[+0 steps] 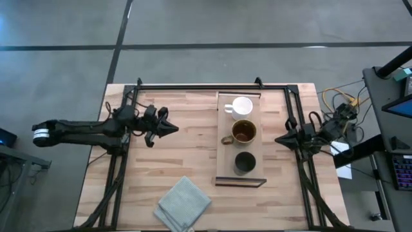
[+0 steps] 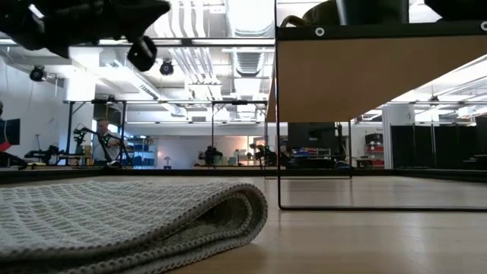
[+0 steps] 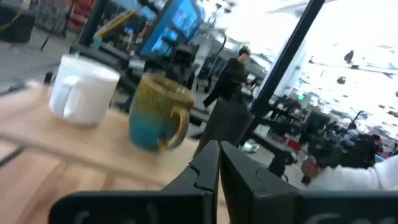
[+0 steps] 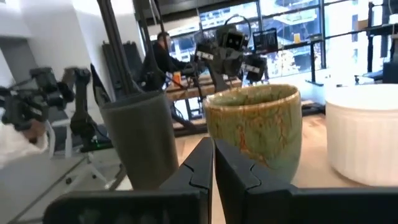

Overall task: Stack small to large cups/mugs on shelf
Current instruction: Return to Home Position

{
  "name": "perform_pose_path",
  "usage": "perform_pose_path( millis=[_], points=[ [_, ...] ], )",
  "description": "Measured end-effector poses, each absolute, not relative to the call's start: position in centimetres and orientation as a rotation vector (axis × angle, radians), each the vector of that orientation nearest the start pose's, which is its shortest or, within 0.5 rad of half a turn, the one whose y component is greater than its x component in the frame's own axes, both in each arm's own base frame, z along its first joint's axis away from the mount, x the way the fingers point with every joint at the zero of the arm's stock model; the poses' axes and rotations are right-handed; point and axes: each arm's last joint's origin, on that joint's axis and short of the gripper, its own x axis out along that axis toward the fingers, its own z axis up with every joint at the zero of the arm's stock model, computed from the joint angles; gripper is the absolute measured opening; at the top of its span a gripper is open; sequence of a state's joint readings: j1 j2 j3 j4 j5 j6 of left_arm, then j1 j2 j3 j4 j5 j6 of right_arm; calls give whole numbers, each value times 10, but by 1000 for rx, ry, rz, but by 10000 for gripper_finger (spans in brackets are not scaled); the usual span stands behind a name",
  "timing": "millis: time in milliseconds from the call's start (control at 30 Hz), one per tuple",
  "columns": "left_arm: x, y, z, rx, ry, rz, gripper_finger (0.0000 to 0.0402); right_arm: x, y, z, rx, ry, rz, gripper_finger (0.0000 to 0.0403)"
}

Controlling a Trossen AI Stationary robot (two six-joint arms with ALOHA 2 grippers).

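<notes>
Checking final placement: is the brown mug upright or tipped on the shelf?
Upright: the brown mug shows its open mouth from above, standing on the shelf.

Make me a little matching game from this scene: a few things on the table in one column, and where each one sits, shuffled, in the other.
Things:
1. white mug
2. brown mug
3. dark cup
4. grey cloth

Places:
A. middle of the shelf
B. on the table, off the shelf
C. shelf end by the dark rim
D. shelf end away from the dark rim

Pairs: 1-D, 2-A, 3-C, 4-B
</notes>
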State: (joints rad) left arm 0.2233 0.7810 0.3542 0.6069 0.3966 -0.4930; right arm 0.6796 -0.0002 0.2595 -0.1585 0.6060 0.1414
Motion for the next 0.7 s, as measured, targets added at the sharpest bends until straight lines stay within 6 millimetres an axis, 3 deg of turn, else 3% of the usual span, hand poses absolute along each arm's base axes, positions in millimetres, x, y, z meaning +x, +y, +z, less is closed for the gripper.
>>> perform_pose_path(
  millis=[333,567,700],
  points=[
    [135,21,258,-405,-157,-139,0,60,27,246,153,-123,78,9],
    [126,20,220,-482,-111,-90,0,61,28,241,182,-109,78,9],
    [119,20,211,-480,-143,-69,0,62,28,240,163,-98,43,9]
  ],
)
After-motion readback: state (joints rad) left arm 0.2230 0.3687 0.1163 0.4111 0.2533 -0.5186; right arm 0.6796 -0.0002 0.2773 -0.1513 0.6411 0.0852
